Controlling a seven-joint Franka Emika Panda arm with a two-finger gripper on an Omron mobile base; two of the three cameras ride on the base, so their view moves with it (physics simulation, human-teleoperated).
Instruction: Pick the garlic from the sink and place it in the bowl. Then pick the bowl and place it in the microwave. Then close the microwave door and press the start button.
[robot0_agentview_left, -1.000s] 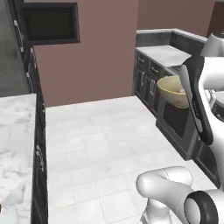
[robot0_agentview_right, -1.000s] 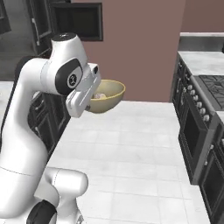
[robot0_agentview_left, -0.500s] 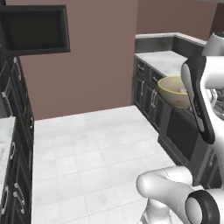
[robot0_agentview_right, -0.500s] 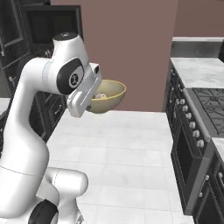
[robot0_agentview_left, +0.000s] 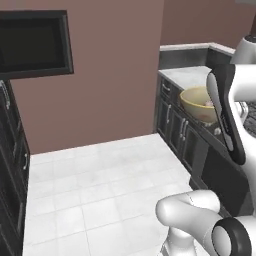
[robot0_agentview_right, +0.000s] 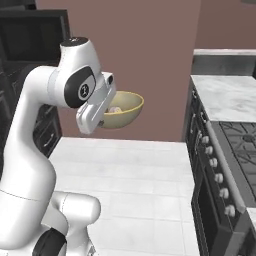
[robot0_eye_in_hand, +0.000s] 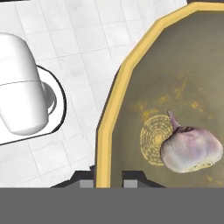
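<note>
My gripper is shut on the near rim of the tan-yellow bowl, one fingertip outside the rim and one inside. The bowl hangs level in the air in front of my white arm, well above the floor. In it lies the garlic, a pale pinkish bulb beside the ringed mark on the bowl's bottom. In the left base view the bowl shows past the arm, with the garlic inside. The black microwave sits high on the left, its front dark. The sink is out of view.
Dark cabinets line the left side. A marble counter and a stove with a row of knobs run along the right. White tiled floor lies between them, up to a brown wall.
The whole picture has swung, so the base has turned: the microwave has slid further left in both views and the right-hand counter has come closer. The bowl with the garlic stays in my grip.
</note>
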